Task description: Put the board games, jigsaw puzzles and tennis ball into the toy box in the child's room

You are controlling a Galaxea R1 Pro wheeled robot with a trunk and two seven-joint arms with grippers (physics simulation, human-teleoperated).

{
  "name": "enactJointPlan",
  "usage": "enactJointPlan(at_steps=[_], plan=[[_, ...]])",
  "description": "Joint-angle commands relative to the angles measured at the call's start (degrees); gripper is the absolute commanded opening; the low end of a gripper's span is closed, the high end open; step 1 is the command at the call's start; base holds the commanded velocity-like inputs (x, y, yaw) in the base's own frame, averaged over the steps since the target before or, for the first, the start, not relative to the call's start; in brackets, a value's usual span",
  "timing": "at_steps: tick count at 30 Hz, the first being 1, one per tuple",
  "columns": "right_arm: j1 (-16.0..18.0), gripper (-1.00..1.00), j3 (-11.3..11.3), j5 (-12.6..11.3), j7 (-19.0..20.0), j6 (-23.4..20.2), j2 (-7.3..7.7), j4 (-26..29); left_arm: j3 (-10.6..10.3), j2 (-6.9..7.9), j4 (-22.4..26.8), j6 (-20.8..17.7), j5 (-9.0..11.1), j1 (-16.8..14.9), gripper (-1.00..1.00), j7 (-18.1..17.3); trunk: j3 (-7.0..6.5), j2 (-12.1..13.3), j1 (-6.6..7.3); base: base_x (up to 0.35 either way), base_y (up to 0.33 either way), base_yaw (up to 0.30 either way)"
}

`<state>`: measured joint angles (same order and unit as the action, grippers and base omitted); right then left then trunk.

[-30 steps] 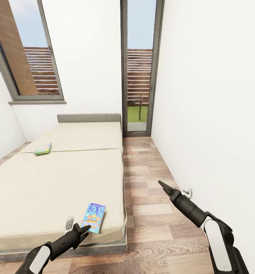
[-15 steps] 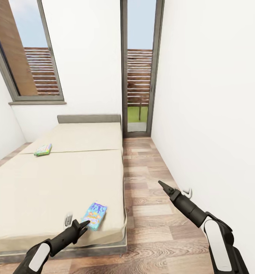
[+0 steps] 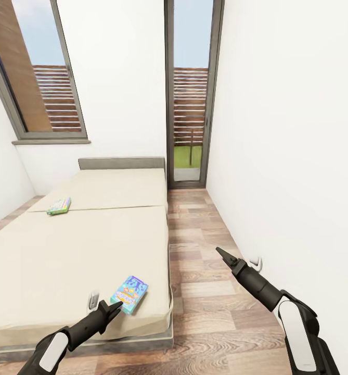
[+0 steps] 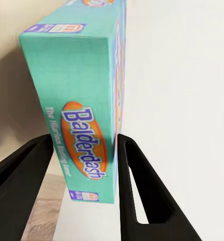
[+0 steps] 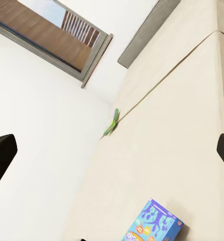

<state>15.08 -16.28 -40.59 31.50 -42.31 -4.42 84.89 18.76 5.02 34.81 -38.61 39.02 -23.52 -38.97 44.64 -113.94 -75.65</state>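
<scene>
Blue board game (image 3: 129,294): near bed (image 3: 64,250) corner, held between left gripper (image 3: 113,308) fingers.
Right gripper (image 3: 220,253): over floor, jaws apart.
Green board game (image 3: 59,205): farther up mattress.

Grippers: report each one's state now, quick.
Left gripper: closed on the light blue board game, holding it.
Right gripper: open, holding nothing, over the floor.
</scene>
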Motion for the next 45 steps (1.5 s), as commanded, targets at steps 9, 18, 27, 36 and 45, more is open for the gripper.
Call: enactJointPlan(at_steps=[9,18,27,36,45], plan=[[0.08,1.0,-0.15,-0.11,0.14,-0.41,-0.06,0.01,0.13,-0.01,-0.03,-0.32,0.09,-0.04,-1.0,-0.14,0.05,-0.02,0.01,0.0,0.0,0.0],[0.09,1.0,-0.15,-0.11,0.14,-0.41,-0.06,0.01,0.13,-0.01,-0.02,-0.32,0.09,-0.04,-1.0,-0.14,0.05,-0.02,0.01,0.0,0.0,0.0],[0.07,1.0,-0.15,-0.1,0.14,-0.41,-0.06,0.01,0.13,-0.01,-0.03,-0.32,0.09,-0.04,-1.0,-0.14,-0.66,1.58,0.89,0.0,0.0,0.0],[0.09,1.0,-0.15,-0.1,0.14,-0.41,-0.06,0.01,0.13,-0.1,-0.02,-0.32,0.09,-0.04,-1.0,-0.14,-2.28,5.19,2.86,0.0,0.0,0.0],[0.1,1.0,-0.15,-0.11,0.14,-0.41,-0.06,0.01,0.13,-0.1,-0.03,-0.32,0.08,-0.04,-1.0,-0.14,-3.9,8.8,4.84,0.0,0.0,0.0]])
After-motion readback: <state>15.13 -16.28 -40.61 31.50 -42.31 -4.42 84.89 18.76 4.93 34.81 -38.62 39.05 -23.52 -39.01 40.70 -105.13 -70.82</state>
